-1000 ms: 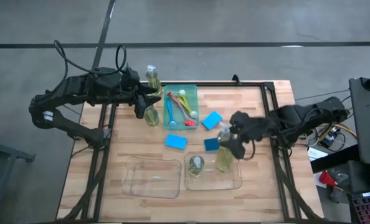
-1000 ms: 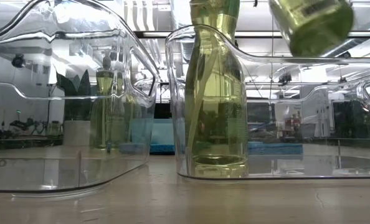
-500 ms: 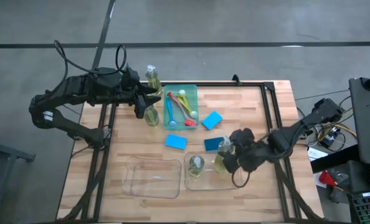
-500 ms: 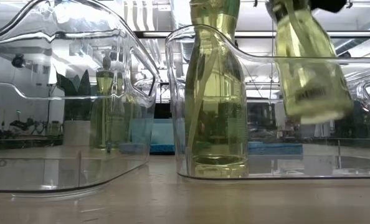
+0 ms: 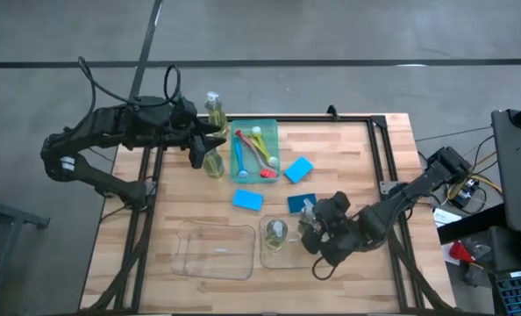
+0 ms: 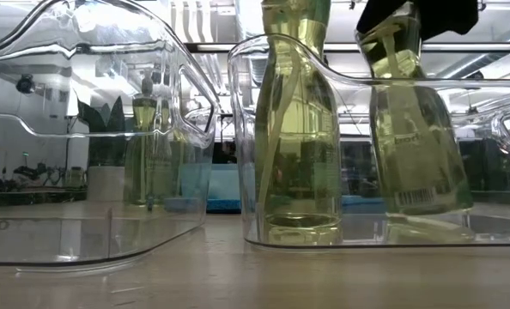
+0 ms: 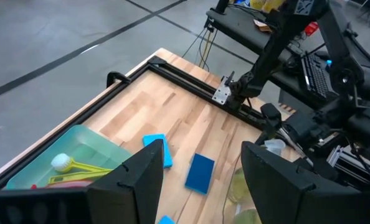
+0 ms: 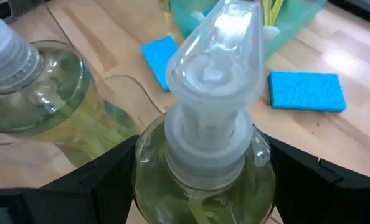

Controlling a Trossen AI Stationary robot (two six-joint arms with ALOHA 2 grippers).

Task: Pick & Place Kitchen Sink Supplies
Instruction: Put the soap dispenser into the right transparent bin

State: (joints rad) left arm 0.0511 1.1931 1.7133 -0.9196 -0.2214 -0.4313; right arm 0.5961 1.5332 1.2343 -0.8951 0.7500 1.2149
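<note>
My right gripper (image 5: 320, 230) is shut on a clear bottle of yellow-green liquid (image 6: 418, 146) that leans in the right clear bin (image 5: 326, 259), beside a second bottle (image 5: 276, 233) in the same bin. My left gripper (image 5: 203, 147) is open at the far left, next to a third bottle (image 5: 212, 163) that stands on the table. A fourth bottle (image 5: 213, 105) stands at the far left corner. Three blue sponges (image 5: 298, 169), (image 5: 247, 199), (image 5: 298, 204) lie flat on the table. The brushes (image 5: 253, 151) lie in the green tray (image 5: 272, 127). My right gripper pinches the bottle's shoulder (image 8: 141, 168), just below the white pump cap (image 8: 213, 68), one finger (image 8: 104, 180) on each side. The fingers come slanting down from the table's right side. The bottle leans with its base (image 6: 422, 219) close to the bin's floor.
A second clear bin (image 5: 215, 250) lies at the near left, beside the right one. A potted plant (image 6: 100, 129) shows far back in the low view. Bare wood lies at the table's far right and near left.
My right gripper has gone down and toward the table's near edge with the bottle. The bottle hung tipped above the right bin. It now hangs less tipped, low in the bin beside the other bottle.
</note>
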